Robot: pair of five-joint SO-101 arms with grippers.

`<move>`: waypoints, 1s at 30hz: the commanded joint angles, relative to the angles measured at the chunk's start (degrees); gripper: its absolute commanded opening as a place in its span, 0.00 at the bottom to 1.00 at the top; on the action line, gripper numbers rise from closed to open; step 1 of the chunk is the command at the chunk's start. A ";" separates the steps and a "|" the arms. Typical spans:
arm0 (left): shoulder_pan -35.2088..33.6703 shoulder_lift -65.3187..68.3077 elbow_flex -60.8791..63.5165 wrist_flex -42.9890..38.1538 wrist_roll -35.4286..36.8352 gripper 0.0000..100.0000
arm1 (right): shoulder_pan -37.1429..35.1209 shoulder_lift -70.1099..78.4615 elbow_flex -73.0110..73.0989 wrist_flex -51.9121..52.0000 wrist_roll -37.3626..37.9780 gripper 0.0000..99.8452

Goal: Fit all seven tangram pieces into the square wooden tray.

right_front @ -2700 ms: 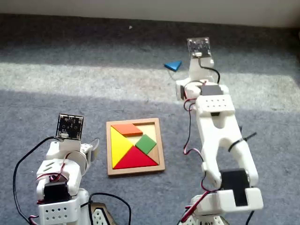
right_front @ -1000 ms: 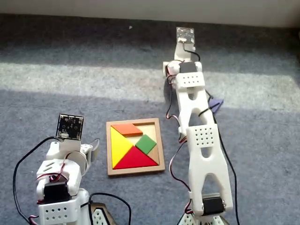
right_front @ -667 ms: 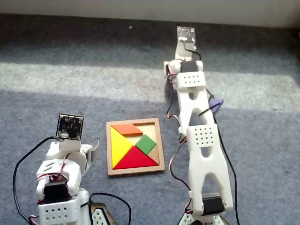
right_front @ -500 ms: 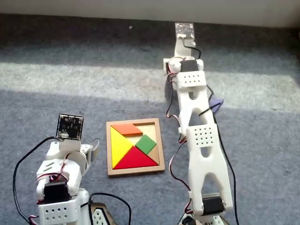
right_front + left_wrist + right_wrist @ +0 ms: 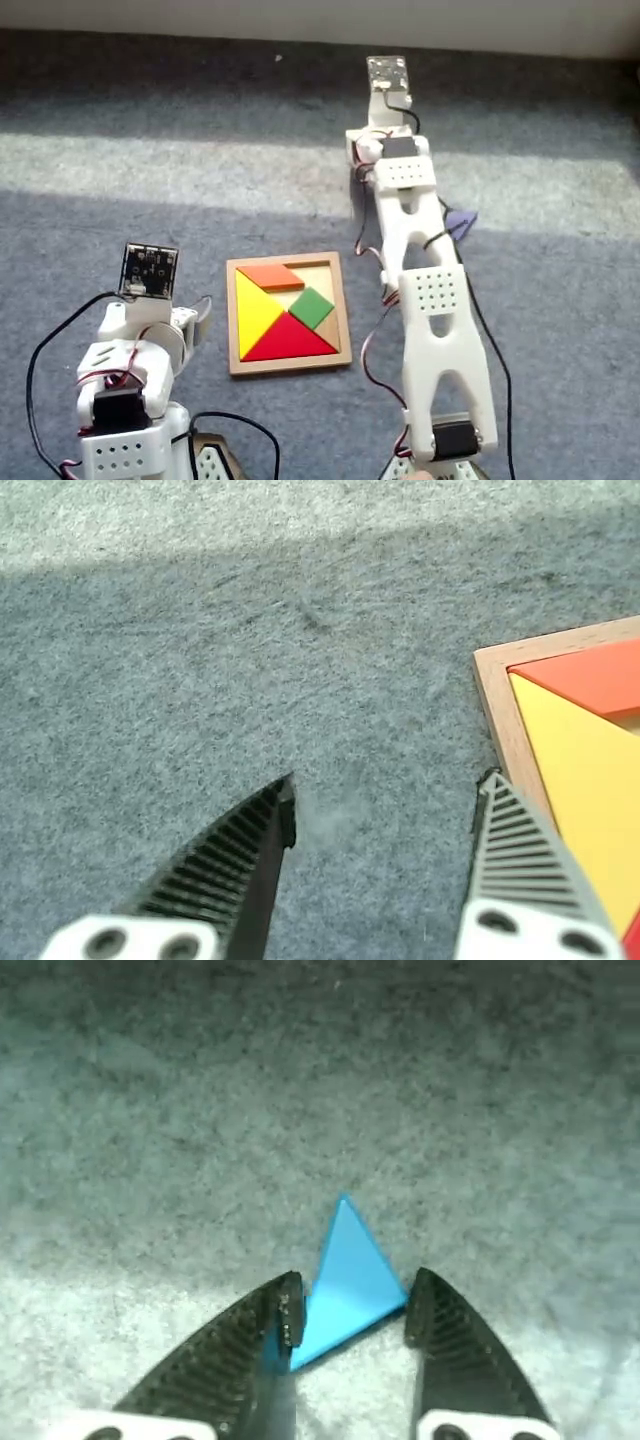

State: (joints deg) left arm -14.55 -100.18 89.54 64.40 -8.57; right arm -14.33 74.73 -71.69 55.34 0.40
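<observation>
Grey felt covers the worktop. The square wooden tray lies flat on it between the two arms, nearer the left one. Four pieces sit inside. An orange piece lies along the far edge, a yellow triangle against the left wall and a red triangle along the near edge. A green square, turned on its corner, touches the yellow and the red. Bare wood shows in the tray's far right corner and down its right side.

The left arm is folded low at the near left. The left hand hangs over bare felt just beside the tray's far left corner, its fingers spread wide with nothing between them.

The right arm stretches far out across the worktop, past the tray. The right hand is low over the blue triangle, which lies flat on the felt well apart from the tray. Its fingers are spread to either side of the piece. One overlaps an edge and the other stands just beside a corner; I cannot tell whether either presses on it. A purple piece lies on the felt just beside the right arm, partly hidden by it.
</observation>
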 commanded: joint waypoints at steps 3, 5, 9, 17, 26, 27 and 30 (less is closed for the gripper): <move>0.48 -0.66 -0.31 0.18 -0.35 0.29 | -0.84 -1.80 0.66 -0.31 9.76 0.01; 0.48 -0.66 -0.31 0.18 -0.35 0.29 | -0.84 -1.89 0.22 2.24 10.02 0.01; 0.48 -0.66 -0.31 0.18 -0.35 0.29 | -1.19 -3.12 -2.42 9.27 10.02 0.01; 0.48 -0.66 -0.31 0.09 -0.44 0.29 | -1.27 -3.56 -17.98 26.68 10.11 0.01; 0.48 -0.66 -0.31 0.00 -0.44 0.29 | -3.30 -4.18 -28.35 42.51 10.11 0.01; 0.48 -0.66 -0.31 0.00 -0.44 0.29 | -3.74 -4.26 -28.88 43.82 10.11 0.01; 0.48 -0.66 -0.31 0.00 -0.44 0.29 | -4.00 -4.53 -28.97 45.76 10.11 0.01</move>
State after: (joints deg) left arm -14.55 -100.18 89.54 64.40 -8.57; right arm -17.23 74.11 -94.11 98.33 9.98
